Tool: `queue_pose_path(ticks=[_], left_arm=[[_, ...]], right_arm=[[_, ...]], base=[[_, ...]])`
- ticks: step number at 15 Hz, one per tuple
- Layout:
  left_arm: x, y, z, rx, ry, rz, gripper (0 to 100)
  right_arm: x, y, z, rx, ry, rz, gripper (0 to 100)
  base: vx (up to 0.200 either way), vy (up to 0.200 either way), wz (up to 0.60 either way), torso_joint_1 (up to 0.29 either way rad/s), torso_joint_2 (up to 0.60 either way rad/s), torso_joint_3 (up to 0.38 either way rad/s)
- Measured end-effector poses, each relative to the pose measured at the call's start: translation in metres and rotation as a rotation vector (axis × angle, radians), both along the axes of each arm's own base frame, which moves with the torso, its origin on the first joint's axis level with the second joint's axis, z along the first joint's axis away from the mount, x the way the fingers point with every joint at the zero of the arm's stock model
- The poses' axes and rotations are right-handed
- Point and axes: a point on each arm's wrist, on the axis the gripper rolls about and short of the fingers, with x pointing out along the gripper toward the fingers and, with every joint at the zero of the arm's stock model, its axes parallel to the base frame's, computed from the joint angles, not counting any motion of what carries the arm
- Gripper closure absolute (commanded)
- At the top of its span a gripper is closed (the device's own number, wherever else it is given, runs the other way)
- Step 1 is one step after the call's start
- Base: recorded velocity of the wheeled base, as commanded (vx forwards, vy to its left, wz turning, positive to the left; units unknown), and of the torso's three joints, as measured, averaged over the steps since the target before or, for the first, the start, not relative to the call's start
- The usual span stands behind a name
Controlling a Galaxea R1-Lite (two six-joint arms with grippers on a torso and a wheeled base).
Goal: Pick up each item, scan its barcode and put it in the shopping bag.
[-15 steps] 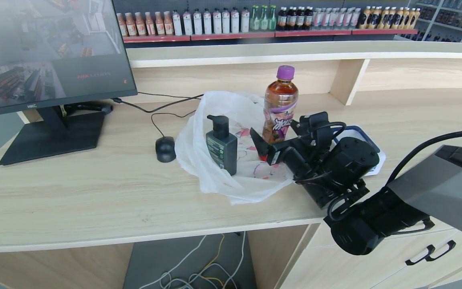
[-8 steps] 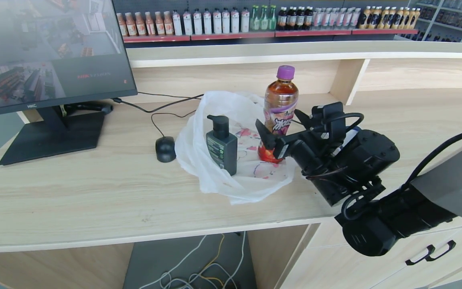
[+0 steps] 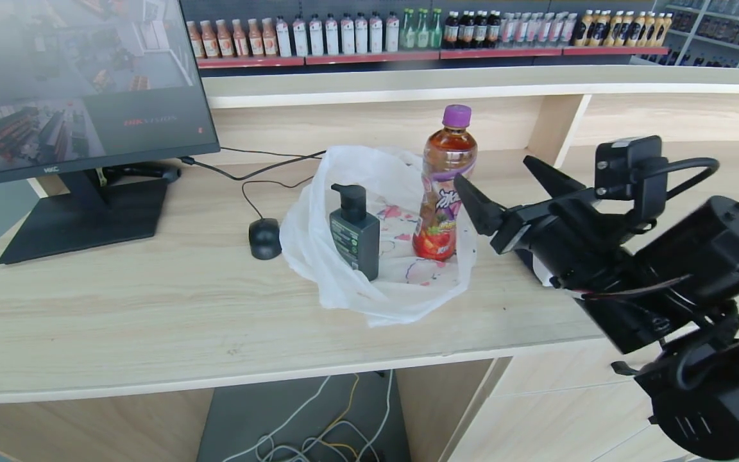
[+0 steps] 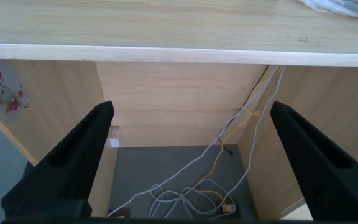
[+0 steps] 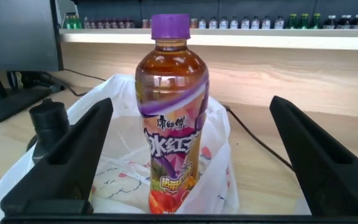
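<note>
A clear plastic bottle of amber tea with a purple cap (image 3: pixel 443 186) stood upright inside the open white plastic shopping bag (image 3: pixel 344 282), which lay spread on the pale wooden surface (image 3: pixel 151 301). Just beside it, toward the robot's left and also within the bag, stood a dark rectangular pump bottle with a black dispenser head (image 3: pixel 353 234). The two bottles were near each other but not touching.

The right hand (image 3: pixel 491 170) hung above the surface on the robot's right of the tea bottle, its two black fingers (image 3: pixel 472 202) spread wide and gripping nothing. In the right wrist view the bottle showed between the parted fingers, out beyond their tips and free of them.

The left hand (image 4: pixel 191 106) was low, in front of the surface's edge, with its fingers likewise spread and nothing between them. It faced the recess under the surface, where loose white and yellow cables (image 4: pixel 229 155) trailed down.

A small black computer mouse (image 3: pixel 264 238) lay on the surface just left of the bag. A black flat monitor on a square stand (image 3: pixel 74 83) stood farther left.
</note>
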Motion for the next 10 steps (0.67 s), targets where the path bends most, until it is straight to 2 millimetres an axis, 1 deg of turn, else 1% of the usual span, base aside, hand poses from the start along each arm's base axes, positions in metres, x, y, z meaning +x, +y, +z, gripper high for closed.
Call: queue_pose_path(ticks=[3,5,6,8,10], left_arm=[[0.000,0.000,0.000,0.000,0.000,0.000,0],[0.000,0.000,0.000,0.000,0.000,0.000,0],[0.000,0.000,0.000,0.001,0.000,0.000,0],[0.000,0.000,0.000,0.003,0.000,0.000,0],[0.000,0.000,0.000,0.003,0.000,0.000,0]], right_arm=[[-0.039,-0.026,0.014,0.014,-0.027,-0.005,0],[-0.073,-0.050,0.017,0.015,-0.043,-0.017,0],[-0.091,-0.062,0.012,0.007,-0.035,-0.023,0],[-0.126,-0.086,-0.006,-0.014,-0.004,-0.037,0],[-0.152,-0.103,-0.018,-0.030,0.025,-0.050,0]], base=[[0.000,0.000,0.00,0.000,0.00,0.000],[0.000,0.000,0.00,0.000,0.00,0.000],[0.000,0.000,0.00,0.000,0.00,0.000],[0.000,0.000,0.00,0.000,0.00,0.000],[0.000,0.000,0.00,0.000,0.00,0.000]])
